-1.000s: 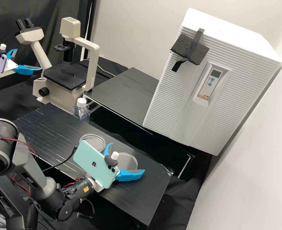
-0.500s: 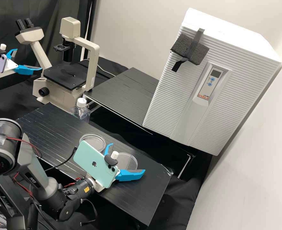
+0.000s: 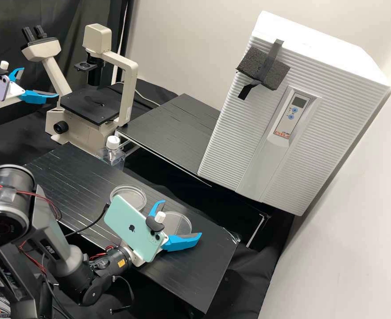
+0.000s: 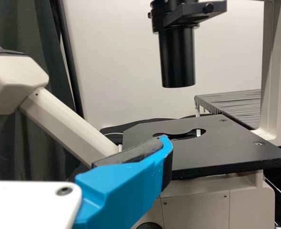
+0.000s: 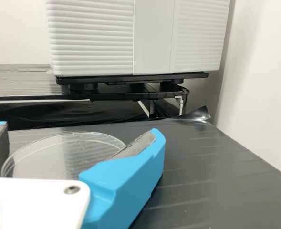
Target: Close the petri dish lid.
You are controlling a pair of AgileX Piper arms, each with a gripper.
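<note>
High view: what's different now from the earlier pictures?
The right gripper has drawn its fingers a little closer on either side of one clear dish, without gripping it. Its arm's big dark joint has shifted toward the picture's right. The left gripper, the other clear dish and the bottle stayed put.

You have a matte black, flat tabletop [image 3: 204, 274] with fine parallel lines, set at a slant in your high view. Two clear, round plastic dishes lie on it, near each other: a clear dish with a doubled rim [image 3: 132, 194] and a clear, shallow dish [image 3: 180, 225]. At one corner, your tabletop bears crumpled, shiny black tape [image 5: 197, 114].
</note>
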